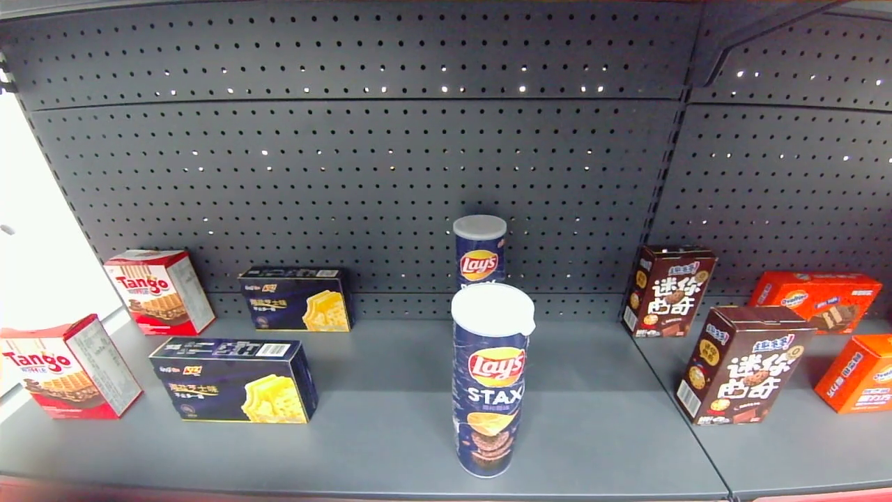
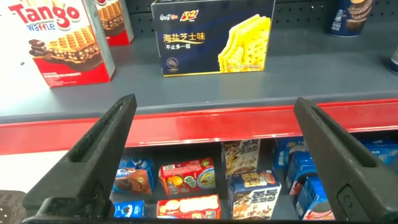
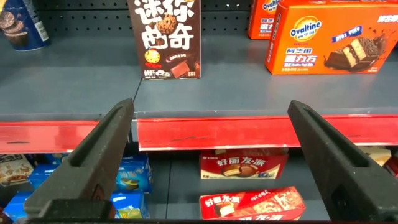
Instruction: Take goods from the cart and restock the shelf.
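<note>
Spread wide and holding nothing, the left gripper [image 2: 214, 102] and right gripper [image 3: 210, 104] hang just in front of the shelf's red rail [image 2: 205, 124], low and short of the front can [image 1: 491, 376]. That can stands upright near the front edge of the shelf [image 1: 390, 432], about mid-width. A rear can [image 1: 479, 251] stands directly behind it, against the back panel. To the front can's left lie two navy boxes [image 1: 237, 380], one behind the other, and farther left two red wafer boxes [image 1: 66, 366]. To its right stand two brown boxes [image 1: 742, 362], with two orange boxes [image 1: 860, 373] beyond them.

As a judgement, restocking is only partly done. Each product stands just two deep, with wide bare gaps either side of the front can and between the rows. With both grippers unloaded, the likely next step is to fetch goods from the cart and set them into those gaps, keeping like with like.
</note>
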Tool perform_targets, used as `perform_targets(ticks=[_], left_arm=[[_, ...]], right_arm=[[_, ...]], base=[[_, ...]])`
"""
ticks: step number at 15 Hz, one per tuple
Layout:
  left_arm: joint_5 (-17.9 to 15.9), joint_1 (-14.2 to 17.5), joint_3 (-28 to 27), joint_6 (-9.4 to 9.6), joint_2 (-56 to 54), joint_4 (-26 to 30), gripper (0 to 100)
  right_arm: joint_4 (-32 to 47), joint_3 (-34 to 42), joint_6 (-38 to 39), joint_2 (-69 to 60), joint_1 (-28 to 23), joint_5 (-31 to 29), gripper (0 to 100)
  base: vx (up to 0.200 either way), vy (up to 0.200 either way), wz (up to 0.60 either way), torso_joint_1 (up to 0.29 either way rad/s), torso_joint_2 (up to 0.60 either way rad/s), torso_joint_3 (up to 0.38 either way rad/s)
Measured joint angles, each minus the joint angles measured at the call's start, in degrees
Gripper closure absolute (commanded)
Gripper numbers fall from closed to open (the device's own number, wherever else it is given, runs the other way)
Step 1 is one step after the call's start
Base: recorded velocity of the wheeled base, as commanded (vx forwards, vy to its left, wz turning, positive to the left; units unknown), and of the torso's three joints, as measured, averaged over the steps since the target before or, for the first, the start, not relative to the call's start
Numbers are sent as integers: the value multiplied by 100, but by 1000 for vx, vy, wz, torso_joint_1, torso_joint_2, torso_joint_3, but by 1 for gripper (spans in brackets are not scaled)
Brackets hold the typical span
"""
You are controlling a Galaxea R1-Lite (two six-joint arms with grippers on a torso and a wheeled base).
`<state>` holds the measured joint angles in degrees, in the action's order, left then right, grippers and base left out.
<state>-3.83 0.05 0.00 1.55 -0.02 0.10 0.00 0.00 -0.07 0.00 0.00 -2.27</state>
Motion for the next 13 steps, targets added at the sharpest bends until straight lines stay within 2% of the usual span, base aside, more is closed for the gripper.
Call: perform_targets(ticks=[13], left_arm=[[4,5,0,-5,0,0,0]], right_arm=[[-2,0,5,0,0,0,0]], base=[[0,0,0,0,0,0]])
